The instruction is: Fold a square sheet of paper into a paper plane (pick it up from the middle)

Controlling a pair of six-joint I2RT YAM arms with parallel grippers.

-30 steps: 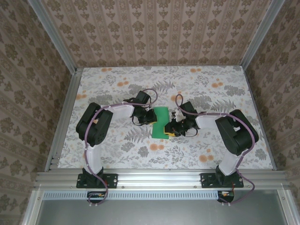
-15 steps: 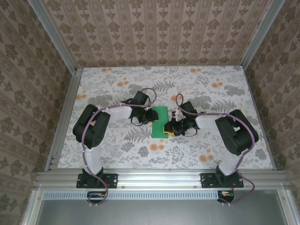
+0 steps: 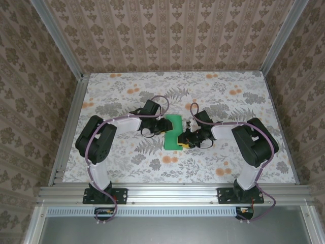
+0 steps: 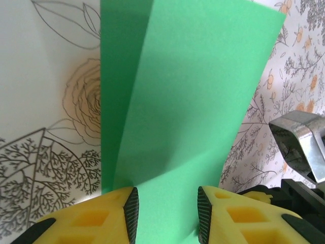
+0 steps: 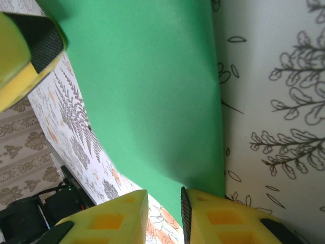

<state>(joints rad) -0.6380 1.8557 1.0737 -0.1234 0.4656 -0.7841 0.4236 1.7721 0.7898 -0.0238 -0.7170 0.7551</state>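
Paper [image 3: 174, 133] lies part-folded on the bench [image 3: 228, 101]. Left fingers [image 4: 91, 223] stand apart; whether right fingers [image 5: 218, 218] grip it, I cannot tell. Flatten the crease, edges aligned.

matt square sheet of paper [image 4: 193, 101] — smooth printed table [image 4: 45, 76]

Bright, even light is falling on the floral table [image 3: 127, 96], producing soft shadows. The square sheet of paper [image 4: 203, 101] is shading its own left strip darker. The right wrist view is blurring at its upper-left corner.
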